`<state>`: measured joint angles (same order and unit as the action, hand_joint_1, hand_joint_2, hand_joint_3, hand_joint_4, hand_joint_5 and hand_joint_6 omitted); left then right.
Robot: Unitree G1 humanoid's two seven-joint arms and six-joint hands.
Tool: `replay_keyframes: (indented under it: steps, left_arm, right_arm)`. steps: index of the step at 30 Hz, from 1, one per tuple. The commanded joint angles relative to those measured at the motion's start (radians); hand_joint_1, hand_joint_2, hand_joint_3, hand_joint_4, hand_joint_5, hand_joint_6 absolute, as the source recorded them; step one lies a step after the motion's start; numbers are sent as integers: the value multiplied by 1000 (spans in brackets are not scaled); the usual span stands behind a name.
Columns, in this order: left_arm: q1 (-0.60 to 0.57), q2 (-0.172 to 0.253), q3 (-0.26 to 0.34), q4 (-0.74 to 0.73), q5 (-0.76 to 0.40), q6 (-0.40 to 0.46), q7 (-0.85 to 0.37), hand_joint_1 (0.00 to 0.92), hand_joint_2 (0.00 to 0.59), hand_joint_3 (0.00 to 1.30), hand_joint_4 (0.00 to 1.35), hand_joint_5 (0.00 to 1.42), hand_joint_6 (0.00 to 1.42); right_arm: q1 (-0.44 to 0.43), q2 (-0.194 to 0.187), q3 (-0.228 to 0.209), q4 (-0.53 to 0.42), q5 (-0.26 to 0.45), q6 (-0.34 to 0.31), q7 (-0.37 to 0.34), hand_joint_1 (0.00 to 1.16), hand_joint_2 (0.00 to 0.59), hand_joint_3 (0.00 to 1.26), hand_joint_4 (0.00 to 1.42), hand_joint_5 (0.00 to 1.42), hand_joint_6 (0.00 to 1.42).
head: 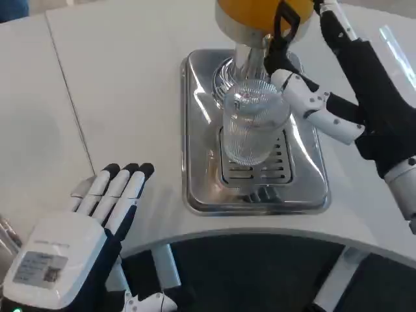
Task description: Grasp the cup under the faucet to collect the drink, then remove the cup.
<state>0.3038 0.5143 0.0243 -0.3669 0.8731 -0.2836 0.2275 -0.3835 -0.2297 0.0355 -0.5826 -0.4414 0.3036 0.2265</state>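
A clear ribbed cup (255, 127) stands on the drip grate of the silver tray (195, 130), under the faucet of the orange-topped dispenser (260, 16). My right hand (338, 97) is at the cup's right side. Its white thumb (305, 97) reaches the tap lever above the cup, and the other fingers (333, 19) stretch up past the tank, not around the cup. The black tap lever (284, 32) hangs just above the cup. My left hand (97, 221) hovers flat near the table's front left edge, fingers straight and together, holding nothing.
The dispenser's tray takes up the middle of the white table (117, 97). The table's curved front edge (260, 237) runs just below the tray. A seam between table panels runs down the left side.
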Motion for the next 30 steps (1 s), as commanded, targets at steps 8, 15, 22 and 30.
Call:
replay_keyframes:
  steps: [8,15,22,30]
  left_arm:
    - [12,-6,18,-5,0,-3,5,0,63,0,0,0,75]
    - [20,-6,31,-6,-1,-8,6,0,63,0,0,0,75]
    - [24,-8,39,-3,-5,-9,8,0,64,0,0,0,75]
    - [23,-11,35,-1,-6,-12,10,0,64,0,0,0,75]
  right_arm:
    - [-13,26,16,36,75,22,-6,359,429,0,0,0,0]
    - [-6,63,23,51,116,14,-32,344,409,0,0,0,0]
    - [-17,49,31,58,122,17,-21,309,405,0,0,0,0]
    - [-46,1,59,49,110,60,25,222,394,0,0,0,0]
